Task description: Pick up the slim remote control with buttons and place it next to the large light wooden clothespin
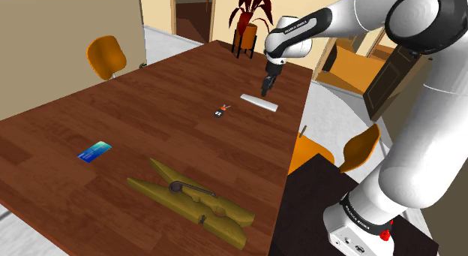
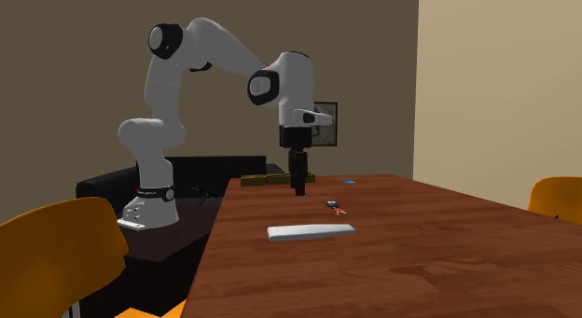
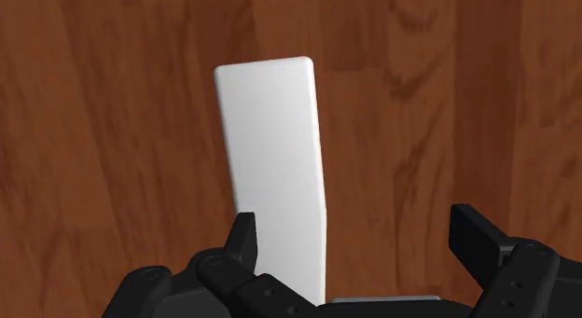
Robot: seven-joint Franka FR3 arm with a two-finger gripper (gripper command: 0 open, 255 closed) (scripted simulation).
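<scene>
— Over the far end of the bench (image 1: 90,127), upper middle of the shoulder view, the claw (image 1: 265,88) hangs just above the remote (image 1: 259,102).

— Has it got hold of it?

— No. In the wrist view its fingers (image 3: 244,240) are spread wide. The remote, drawn as a plain white slab, lies flat on the wood beneath them. One end reaches in close beside one finger, well off from the other. Nothing touches it.

— So which step is this?

— The approach, I'd say. It's hovering over the thing, with the grasp not yet made.

— And next?

— Shift sideways so the slab sits evenly between the fingers, then come straight down and close across its narrow width. It's thin, so the tips probably have to reach almost to the wood. After that it goes to the big clothespin (image 1: 191,200), lower middle of the shoulder view and well apart from the remote, and gets set down beside it.
</scene>
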